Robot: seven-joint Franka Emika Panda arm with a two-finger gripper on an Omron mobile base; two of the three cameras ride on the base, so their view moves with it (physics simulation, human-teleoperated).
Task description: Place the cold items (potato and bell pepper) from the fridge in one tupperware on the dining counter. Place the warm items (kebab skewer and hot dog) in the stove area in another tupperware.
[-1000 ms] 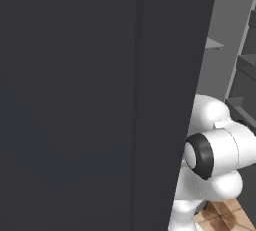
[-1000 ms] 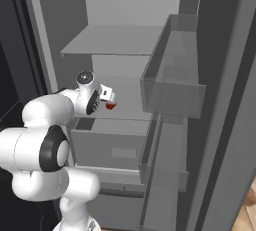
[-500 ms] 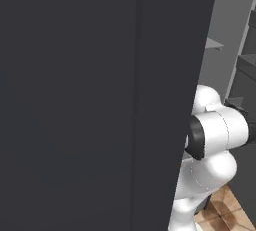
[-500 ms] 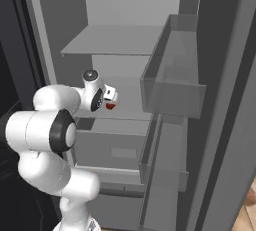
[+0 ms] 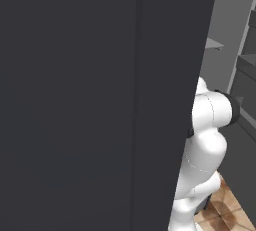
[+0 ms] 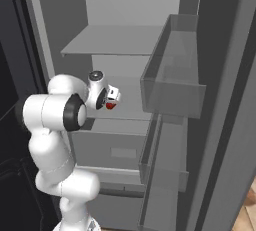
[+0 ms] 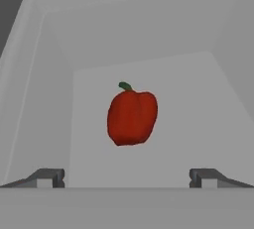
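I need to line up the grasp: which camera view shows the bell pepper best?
The hand view: the bell pepper sits whole and centred on the fridge shelf. In the right base view it is a small red speck beside the hand. The left base view shows nothing of it.

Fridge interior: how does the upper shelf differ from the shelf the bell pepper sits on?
The upper shelf sits higher in the fridge and looks bare; the lower shelf carries the red bell pepper. The arm reaches toward the lower shelf, not the upper shelf. Both are pale grey and flat.

Red bell pepper (image 7: 132,117), green stem.
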